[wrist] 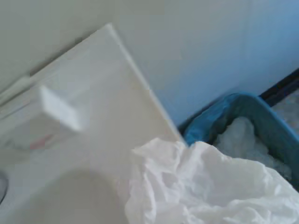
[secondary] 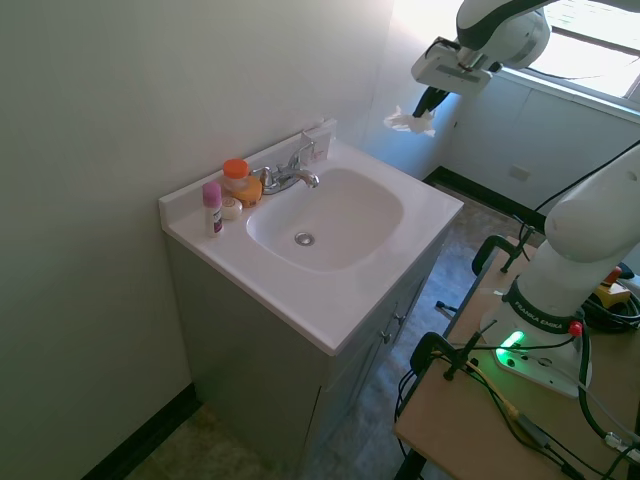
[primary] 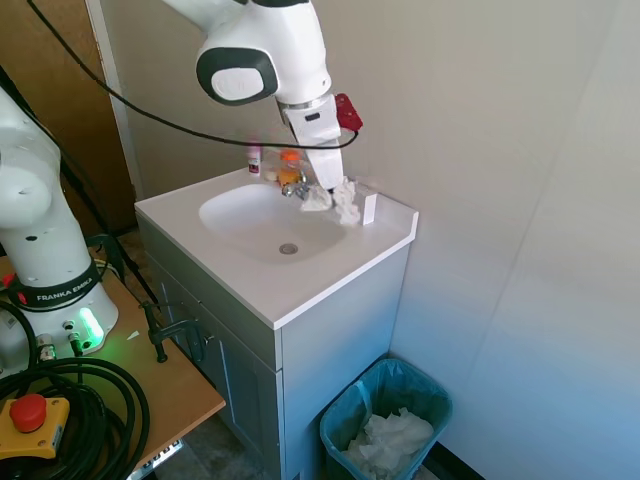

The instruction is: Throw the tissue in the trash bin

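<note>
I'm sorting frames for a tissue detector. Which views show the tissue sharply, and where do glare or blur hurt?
First exterior view: evenly lit and sharp, but the tissue is white against the white sink. Second exterior view: window glare washes out the top right near the tissue under the gripper. Wrist view: soft all over; the tissue and trash bin are blurred.

1. A glossy white, rounded Franka arm (primary: 270,50) is seen, with a dark grey oval panel set into its joint.
2. "FRANKA EMIKA" is printed on a black band (primary: 55,290) around the base.
3. A green light (secondary: 511,341) is shown at the base.
</note>
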Controlling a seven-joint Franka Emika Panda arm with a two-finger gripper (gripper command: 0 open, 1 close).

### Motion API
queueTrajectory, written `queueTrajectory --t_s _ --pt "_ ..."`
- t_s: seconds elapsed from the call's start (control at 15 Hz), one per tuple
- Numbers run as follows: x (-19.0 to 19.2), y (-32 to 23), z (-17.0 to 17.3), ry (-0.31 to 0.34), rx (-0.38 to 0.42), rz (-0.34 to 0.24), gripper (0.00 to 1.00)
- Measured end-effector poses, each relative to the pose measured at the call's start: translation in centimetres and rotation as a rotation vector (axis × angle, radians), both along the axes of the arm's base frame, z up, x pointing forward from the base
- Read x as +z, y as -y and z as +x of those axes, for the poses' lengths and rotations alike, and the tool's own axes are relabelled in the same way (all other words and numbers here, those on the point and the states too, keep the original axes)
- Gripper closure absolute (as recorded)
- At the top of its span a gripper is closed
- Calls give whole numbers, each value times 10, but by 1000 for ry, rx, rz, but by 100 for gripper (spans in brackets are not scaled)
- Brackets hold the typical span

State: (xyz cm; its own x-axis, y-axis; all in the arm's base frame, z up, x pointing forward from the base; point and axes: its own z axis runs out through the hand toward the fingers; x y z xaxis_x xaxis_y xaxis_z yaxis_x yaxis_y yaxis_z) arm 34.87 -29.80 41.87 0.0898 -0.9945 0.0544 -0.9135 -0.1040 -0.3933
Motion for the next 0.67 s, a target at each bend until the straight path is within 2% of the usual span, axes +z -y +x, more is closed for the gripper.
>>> queueTrajectory --t_s 0.13,0.33,0.67 --pt "-12 40 7 -11 -90 15 100" --pt "-52 88 32 -65 -191 42 100" --pt "-155 130 85 -199 -263 102 100"
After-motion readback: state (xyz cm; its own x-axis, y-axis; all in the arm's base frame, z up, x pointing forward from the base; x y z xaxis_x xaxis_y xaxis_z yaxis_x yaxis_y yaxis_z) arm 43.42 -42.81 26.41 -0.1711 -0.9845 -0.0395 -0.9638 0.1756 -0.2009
